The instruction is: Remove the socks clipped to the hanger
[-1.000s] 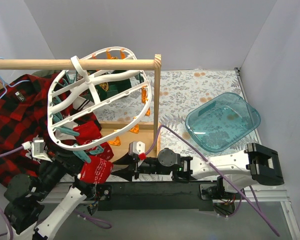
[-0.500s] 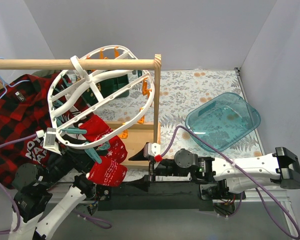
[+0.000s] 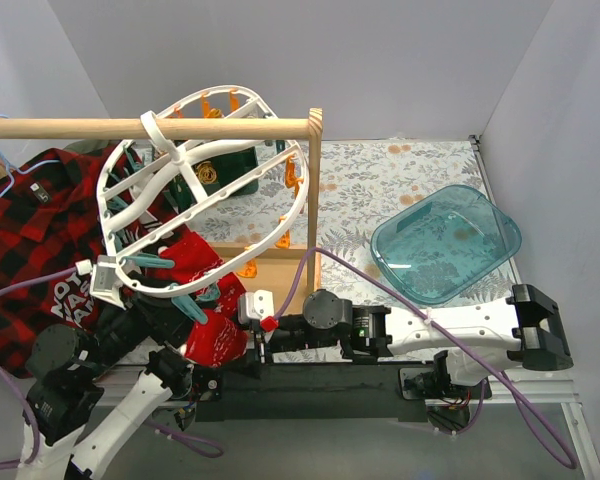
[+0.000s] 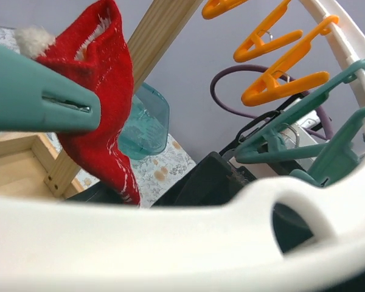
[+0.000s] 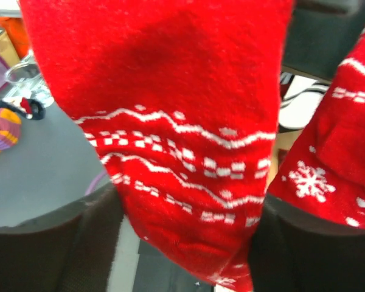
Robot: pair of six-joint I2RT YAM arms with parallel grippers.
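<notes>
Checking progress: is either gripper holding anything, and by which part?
Right gripper straddles a red sock at its patterned lower end; a pinch cannot be told. Left gripper: cannot tell.

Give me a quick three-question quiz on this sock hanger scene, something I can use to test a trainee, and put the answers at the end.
1. True or false: the hanger hangs from the wooden rail.
2. Multiple choice: in the right wrist view, what hangs between the two sides of the right hand? A, a blue towel; B, a red sock with a white pattern; C, a glove.
3. Short answer: in the top view, what colour is the bin, showing through the hanger's upper half?
Key: 1 true; 2 B; 3 dark green.
</notes>
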